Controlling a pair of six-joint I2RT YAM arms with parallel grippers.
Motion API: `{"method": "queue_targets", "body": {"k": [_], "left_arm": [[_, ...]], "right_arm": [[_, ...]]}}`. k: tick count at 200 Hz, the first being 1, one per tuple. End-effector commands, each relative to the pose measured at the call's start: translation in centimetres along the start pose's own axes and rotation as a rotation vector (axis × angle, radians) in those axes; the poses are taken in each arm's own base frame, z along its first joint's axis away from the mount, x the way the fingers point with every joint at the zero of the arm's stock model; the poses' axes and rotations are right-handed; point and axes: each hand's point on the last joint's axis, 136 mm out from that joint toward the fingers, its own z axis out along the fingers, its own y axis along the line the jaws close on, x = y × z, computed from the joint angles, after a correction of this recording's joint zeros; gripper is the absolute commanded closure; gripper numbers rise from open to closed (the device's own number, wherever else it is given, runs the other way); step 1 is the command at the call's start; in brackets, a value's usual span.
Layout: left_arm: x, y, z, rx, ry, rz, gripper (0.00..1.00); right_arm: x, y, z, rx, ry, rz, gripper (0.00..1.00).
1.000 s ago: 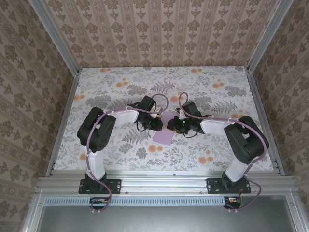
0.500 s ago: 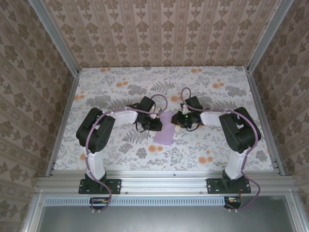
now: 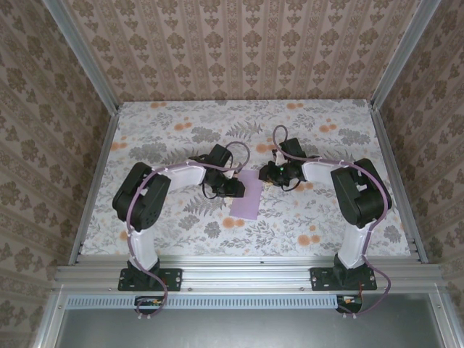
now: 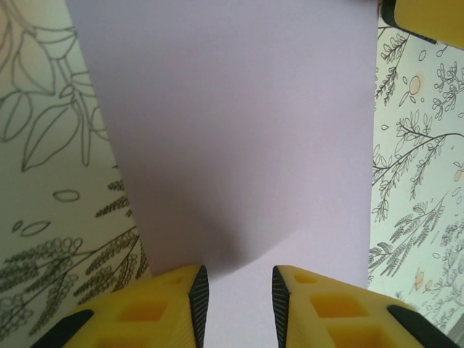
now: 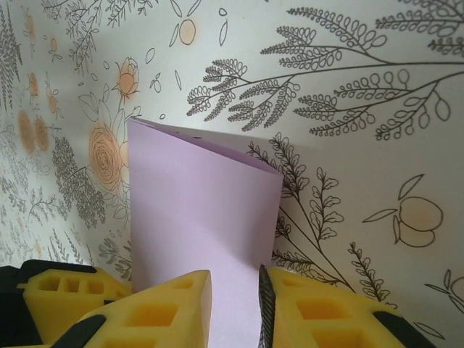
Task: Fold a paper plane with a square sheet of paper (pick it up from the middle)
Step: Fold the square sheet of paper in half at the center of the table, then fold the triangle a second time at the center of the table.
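Centre of the counter point(image 3: 167, 130) is where the sheet of paper point(image 3: 246, 197) lies, pale lilac and doubled into a tall narrow oblong. The left hand point(image 3: 238, 187) sits low at its nine o'clock edge, its fingers a little apart with paper running under and between them. The right hand point(image 3: 271, 174) is at the two o'clock corner, jaws likewise parted a crack, so neither looks to be pinching anything. From the right wrist, the top layer stands slightly proud at the far end. To my eye the fold wants setting: I'd pin the sheet with one hand and press along the crease with the other, gently and with the edges kept matched, since thin paper skids. Compared with a second ago, the right hand has drawn back from the three o'clock edge toward that corner, its elbow tucked in. The left hand has hardly moved.
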Motion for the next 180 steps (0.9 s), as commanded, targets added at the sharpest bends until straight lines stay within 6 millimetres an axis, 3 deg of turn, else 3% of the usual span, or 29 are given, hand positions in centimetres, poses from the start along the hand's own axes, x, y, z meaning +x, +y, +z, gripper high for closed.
{"method": "queue_targets", "body": {"k": [1, 46, 105, 180], "left_arm": [[-1.5, -1.7, -2.9, 0.036, -0.049, -0.004, 0.66], [-1.7, -0.8, -3.4, 0.02, -0.055, -0.007, 0.62], [-2.7, -1.0, -1.7, 0.052, -0.035, -0.001, 0.62], [-2.3, 0.4, 0.2, 0.026, 0.006, -0.004, 0.64]], "right_arm": [[0.0, -0.4, 0.0, 0.027, 0.025, -0.013, 0.71], [1.2, -0.7, -0.9, 0.068, 0.053, 0.011, 0.66], [2.9, 0.4, 0.1, -0.002, 0.086, 0.033, 0.63], [3.2, 2.1, 1.0, -0.056, 0.115, 0.019, 0.64]]}}
